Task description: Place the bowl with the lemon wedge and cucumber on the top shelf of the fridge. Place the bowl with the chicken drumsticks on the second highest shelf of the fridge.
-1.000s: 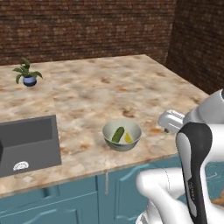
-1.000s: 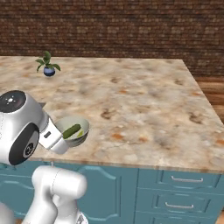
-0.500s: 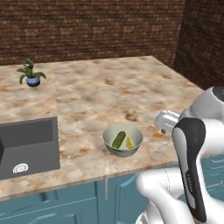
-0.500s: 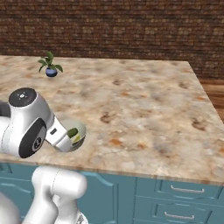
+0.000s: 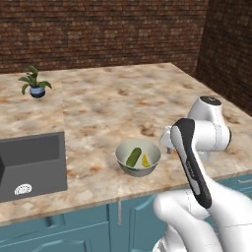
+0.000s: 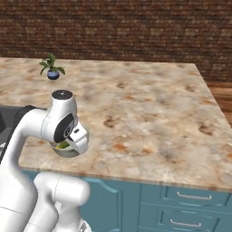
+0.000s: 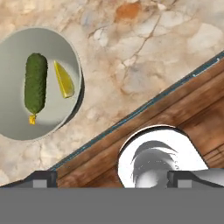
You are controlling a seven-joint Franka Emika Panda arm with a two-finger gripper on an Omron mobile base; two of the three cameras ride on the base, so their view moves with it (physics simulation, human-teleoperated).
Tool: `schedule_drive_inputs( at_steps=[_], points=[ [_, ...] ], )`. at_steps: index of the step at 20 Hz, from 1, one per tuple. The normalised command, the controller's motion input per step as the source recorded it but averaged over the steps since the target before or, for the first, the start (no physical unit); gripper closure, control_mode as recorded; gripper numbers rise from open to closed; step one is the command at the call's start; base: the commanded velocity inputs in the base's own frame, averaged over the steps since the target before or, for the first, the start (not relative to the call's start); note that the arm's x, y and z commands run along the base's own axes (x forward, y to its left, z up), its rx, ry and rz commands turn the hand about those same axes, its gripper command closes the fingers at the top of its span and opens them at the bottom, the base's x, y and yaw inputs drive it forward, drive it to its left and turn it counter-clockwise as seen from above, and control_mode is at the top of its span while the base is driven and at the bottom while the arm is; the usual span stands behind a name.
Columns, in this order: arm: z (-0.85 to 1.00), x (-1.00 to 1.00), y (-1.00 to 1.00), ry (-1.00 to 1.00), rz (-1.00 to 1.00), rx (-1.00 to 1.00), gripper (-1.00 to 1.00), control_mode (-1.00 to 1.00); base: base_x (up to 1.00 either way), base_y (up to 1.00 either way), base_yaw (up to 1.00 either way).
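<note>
I take the bowl (image 5: 138, 157) as my landmark; it sits on the marble counter (image 5: 113, 106) near the front edge, and inside it lie the cucumber (image 5: 133, 157) and the yellow lemon wedge (image 5: 145, 160) side by side, cucumber on the left.

Far to the left of the bowl and farther back stands a small potted plant (image 5: 34, 83) in a blue pot. Nearer, left of the bowl, is the dark sink (image 5: 30, 165) set into the counter.

Just right of the bowl is my claw (image 7: 111, 178), hanging over the counter's front edge and looking down. From my hand camera the bowl (image 7: 36, 83) is off to one side, not between my fingertips (image 7: 43, 178); those stand wide apart with nothing between them, so my claw is open and empty. Beneath it I see the counter's edge and wooden floor (image 7: 192, 105).

Below the bowl run the teal cabinet fronts (image 5: 59, 226).
</note>
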Motion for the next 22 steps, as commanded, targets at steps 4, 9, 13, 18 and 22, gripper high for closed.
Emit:
schedule_drive_inputs(
  at_steps=[4,9,13,18,22],
  points=[
    [-0.45,0.51,0.02,0.0,0.0,0.04,-1.0,-1.0,0.0,0.0,0.0],
    [-0.55,0.5,0.08,0.0,0.0,0.0,-1.0,-1.0,0.0,0.0,0.0],
    [-0.42,0.63,0.2,0.0,0.0,0.0,-1.0,-1.0,0.0,0.0,0.0],
    [-0.5,0.48,0.1,0.0,0.0,0.0,-1.0,-1.0,0.0,0.0,0.0],
    [-0.4,0.28,0.0,0.0,0.0,0.0,-1.0,-1.0,0.0,0.0,0.0]
  ],
)
